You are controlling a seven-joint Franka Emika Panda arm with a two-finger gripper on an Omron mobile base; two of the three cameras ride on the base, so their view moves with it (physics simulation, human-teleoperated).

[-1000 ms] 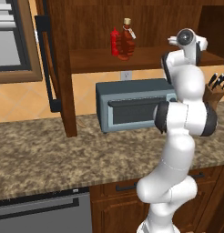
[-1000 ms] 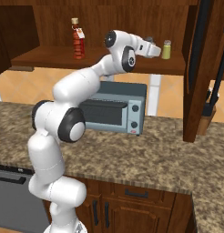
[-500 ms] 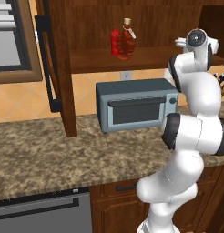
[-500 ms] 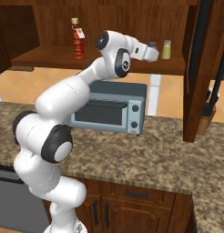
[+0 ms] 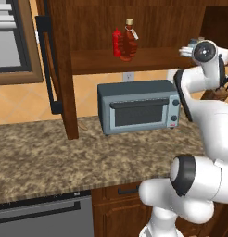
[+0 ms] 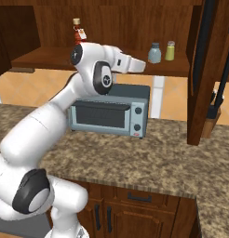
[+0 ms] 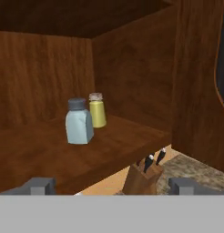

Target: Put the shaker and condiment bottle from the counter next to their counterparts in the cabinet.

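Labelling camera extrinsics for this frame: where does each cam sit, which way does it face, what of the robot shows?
Left base view: behind the arm to its left, facing the cabinet and toaster oven; arm rises at lower right.
Right base view: behind to its right, same scene; arm at lower left, open gripper short of the shaker.
Hand view: on the hand, facing the shelf; fingertips at bottom.
Shared: the shaker beside the yellow-green shaker, standing free.

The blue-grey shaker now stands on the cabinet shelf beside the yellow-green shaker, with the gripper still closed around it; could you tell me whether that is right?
Not quite. The gripper is open and holds nothing: in the hand view its fingertips stand wide apart, well short of the blue-grey shaker. The rest holds: it stands free on the cabinet shelf beside the yellow-green shaker, as the right base view also shows.
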